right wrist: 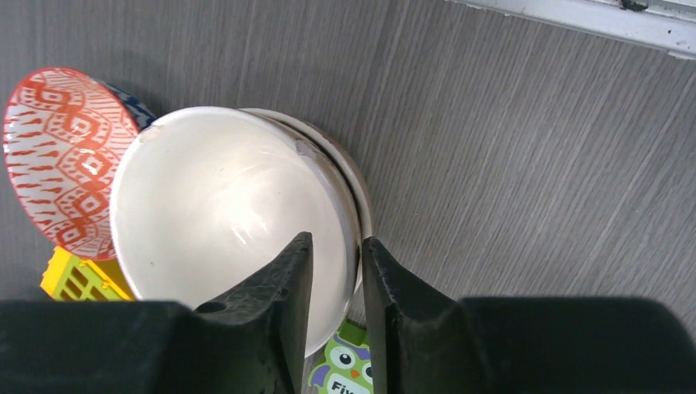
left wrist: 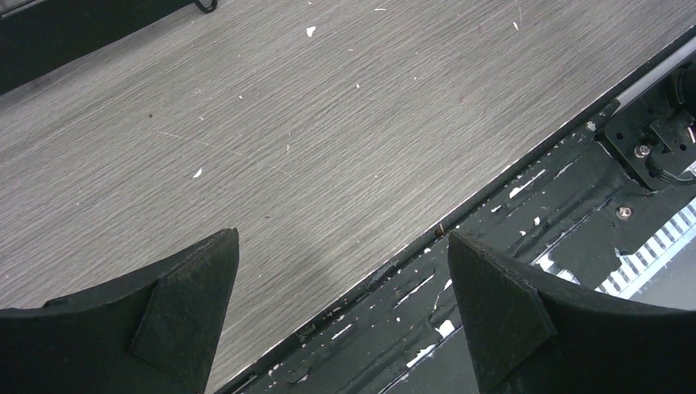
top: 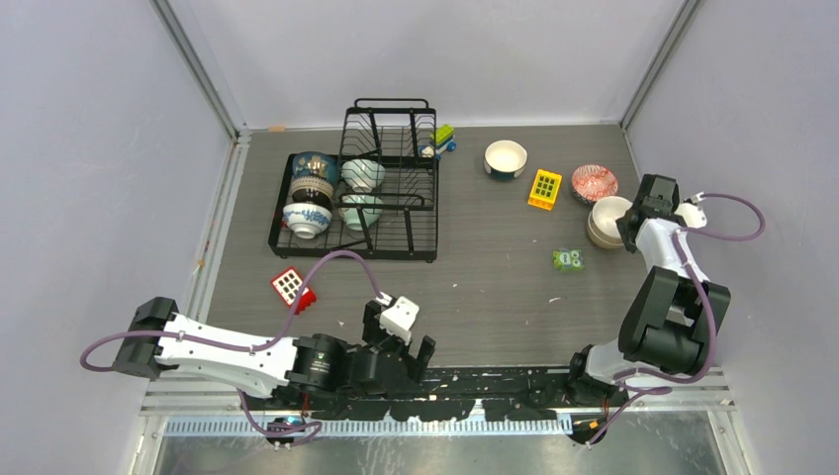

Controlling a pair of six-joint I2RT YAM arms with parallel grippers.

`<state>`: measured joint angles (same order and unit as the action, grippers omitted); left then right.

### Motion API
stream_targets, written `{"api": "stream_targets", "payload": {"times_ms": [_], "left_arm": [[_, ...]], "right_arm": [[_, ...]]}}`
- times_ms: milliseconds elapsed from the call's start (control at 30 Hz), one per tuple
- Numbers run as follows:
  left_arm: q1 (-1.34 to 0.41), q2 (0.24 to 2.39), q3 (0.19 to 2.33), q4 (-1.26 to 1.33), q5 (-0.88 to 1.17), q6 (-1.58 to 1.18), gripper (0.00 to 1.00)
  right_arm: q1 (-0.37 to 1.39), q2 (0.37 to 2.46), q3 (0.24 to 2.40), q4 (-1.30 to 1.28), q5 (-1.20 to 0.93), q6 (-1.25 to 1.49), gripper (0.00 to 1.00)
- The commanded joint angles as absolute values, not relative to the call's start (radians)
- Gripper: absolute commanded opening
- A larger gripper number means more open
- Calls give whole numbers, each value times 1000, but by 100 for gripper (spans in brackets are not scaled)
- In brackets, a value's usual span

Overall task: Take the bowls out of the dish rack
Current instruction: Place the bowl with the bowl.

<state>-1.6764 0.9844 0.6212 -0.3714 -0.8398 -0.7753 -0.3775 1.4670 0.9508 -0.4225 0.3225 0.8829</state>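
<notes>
Cream bowl (right wrist: 222,213), right edge of top view: nested in a second bowl (right wrist: 359,176) on the desk (top: 495,287), red-patterned bowl (right wrist: 57,156) just beside. Right claw (right wrist: 338,246) astride its rim, jaws slightly apart; gripping or not, cannot tell. Further bowls (top: 312,188) in dish rack (top: 416,255), upper left. Left claw (left wrist: 341,238) wide apart, empty. Risk: inner finger snagging rim on withdrawal, tipping the stack.

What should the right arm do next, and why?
Probably open the right tool wider and lift away: the white bowl already sits nested in another bowl on the table, the jaws just straddle its rim, and other bowls wait in the dish rack.
</notes>
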Motion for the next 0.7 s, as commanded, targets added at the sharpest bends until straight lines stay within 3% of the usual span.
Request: {"api": "stream_targets", "payload": {"times_ms": [0,300,667], "left_arm": [[-1681,981,649,-335,-852,-765,100],[-1681,965,627,-295,-847,-732,100],[-1681,948,620,-287,-841,-670,100]], "right_arm": [[-380,1405,982,-398,339,870,38],[-380,1353,1025,-448,358,839,59],[-392,1432,1132,-419,269,720,54]]}}
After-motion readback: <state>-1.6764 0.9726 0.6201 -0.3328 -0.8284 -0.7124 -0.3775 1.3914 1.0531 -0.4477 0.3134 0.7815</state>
